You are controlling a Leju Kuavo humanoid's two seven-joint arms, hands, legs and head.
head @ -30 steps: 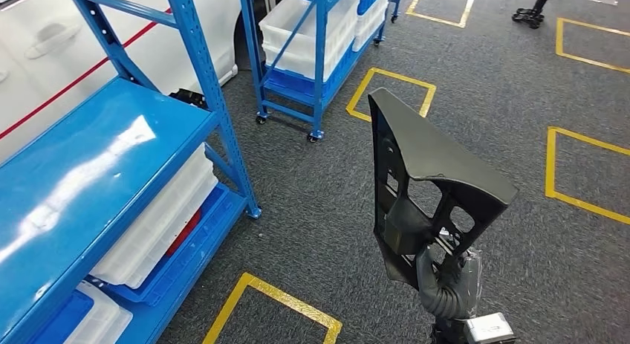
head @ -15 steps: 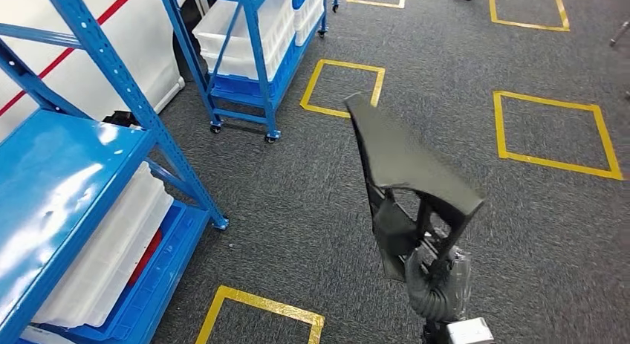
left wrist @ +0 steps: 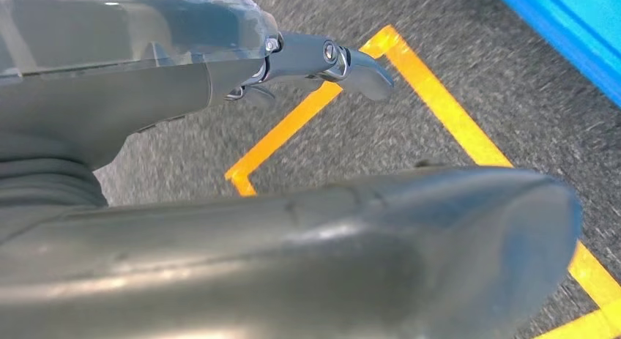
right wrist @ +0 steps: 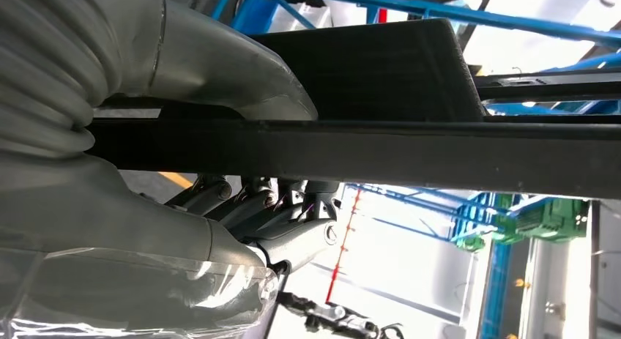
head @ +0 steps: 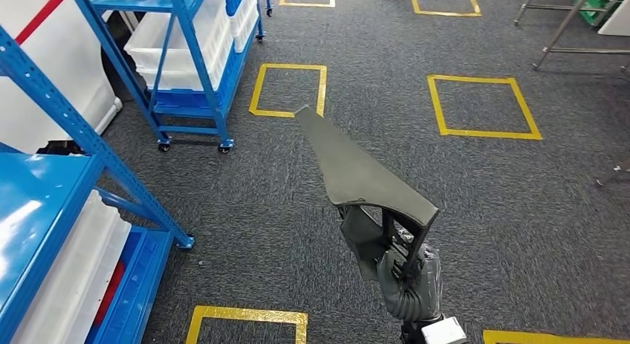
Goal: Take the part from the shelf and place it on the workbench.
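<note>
The right hand (head: 411, 286) holds the part (head: 356, 177) upright above the grey carpet, well right of the blue shelf (head: 44, 210), fingers (right wrist: 293, 240) clamped on its ribbed lower frame. It looks stiff, light, top-heavy plastic; that frame suits gripping. The left hand (left wrist: 220, 229) holds nothing, fingers apart.

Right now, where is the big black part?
In the head view the black part is held up in the right hand, low and centre-right, over grey carpet, with the blue shelf off to the left.
</note>
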